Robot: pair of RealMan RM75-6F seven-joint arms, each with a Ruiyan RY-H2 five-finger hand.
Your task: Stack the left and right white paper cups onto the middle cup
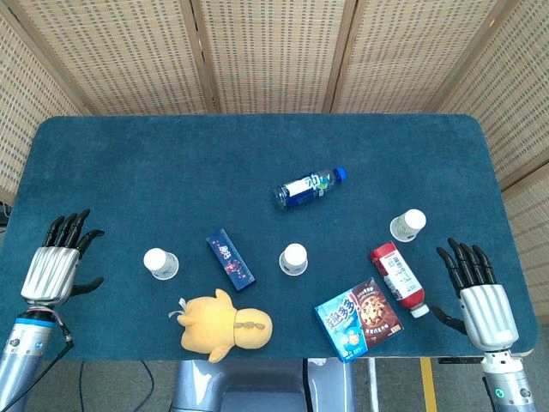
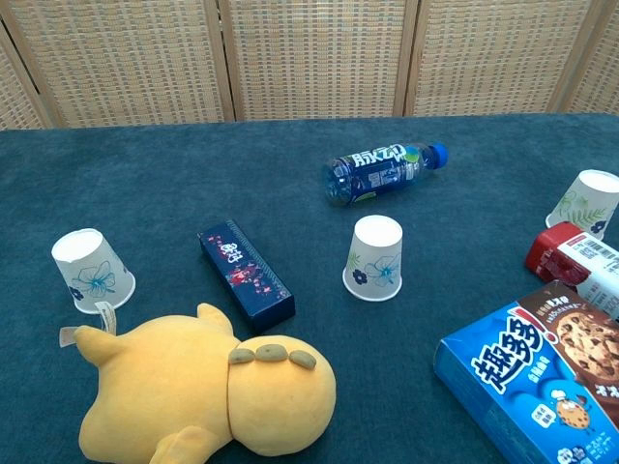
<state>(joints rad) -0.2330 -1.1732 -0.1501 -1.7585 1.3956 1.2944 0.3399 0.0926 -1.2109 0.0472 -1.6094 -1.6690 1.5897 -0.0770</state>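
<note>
Three white paper cups stand upside down on the blue table. The left cup (image 1: pixel 160 263) (image 2: pixel 92 271) is beside the plush toy. The middle cup (image 1: pixel 293 259) (image 2: pixel 374 258) stands alone near the table's centre. The right cup (image 1: pixel 407 226) (image 2: pixel 584 204) sits just behind the red bottle. My left hand (image 1: pixel 58 263) hovers open at the table's left edge, well left of the left cup. My right hand (image 1: pixel 476 296) is open at the front right corner, right of the red bottle. Neither hand shows in the chest view.
A yellow plush toy (image 1: pixel 226 325) lies in front of the left cup. A dark blue box (image 1: pixel 230 260) lies between the left and middle cups. A water bottle (image 1: pixel 310 187) lies behind the middle cup. A red bottle (image 1: pixel 398 279) and a cookie box (image 1: pixel 358 318) lie front right.
</note>
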